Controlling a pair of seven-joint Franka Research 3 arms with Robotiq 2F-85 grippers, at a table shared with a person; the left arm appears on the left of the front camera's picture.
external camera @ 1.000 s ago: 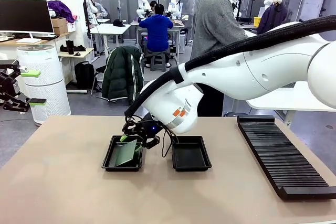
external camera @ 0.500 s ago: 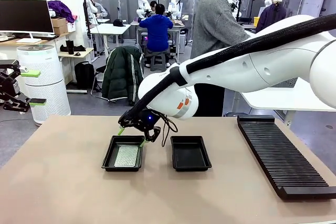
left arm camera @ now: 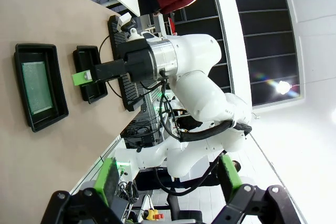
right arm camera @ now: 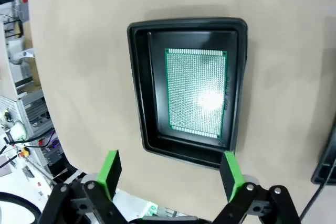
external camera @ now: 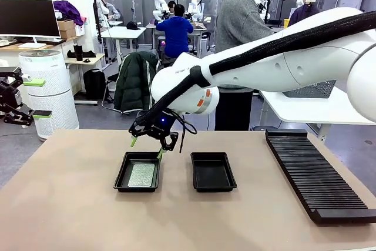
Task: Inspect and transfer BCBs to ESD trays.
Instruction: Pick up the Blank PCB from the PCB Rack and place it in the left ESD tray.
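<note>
One BCB (external camera: 141, 175), a green speckled board, lies flat in the left ESD tray (external camera: 121, 174). The right ESD tray (external camera: 213, 171) beside it holds nothing. My right gripper (external camera: 147, 147) hangs open just above the left tray's far edge, holding nothing. From the right wrist the board (right arm camera: 197, 93) fills the floor of its tray (right arm camera: 136, 93), with my open right gripper (right arm camera: 170, 171) above it. My left gripper (external camera: 42, 97) stands open off the table's far left; its own view (left arm camera: 169, 177) takes in the loaded tray (left arm camera: 23, 51) from afar.
A long black ribbed rack (external camera: 311, 174) lies along the table's right side. A person in a grey sweater (external camera: 238, 27) stands at the far edge. My right arm (external camera: 282, 69) spans the table's middle from the right.
My right gripper let go of the tilted board, which now lies flat in the left tray. The gripper has opened fully and risen away from the tray.
</note>
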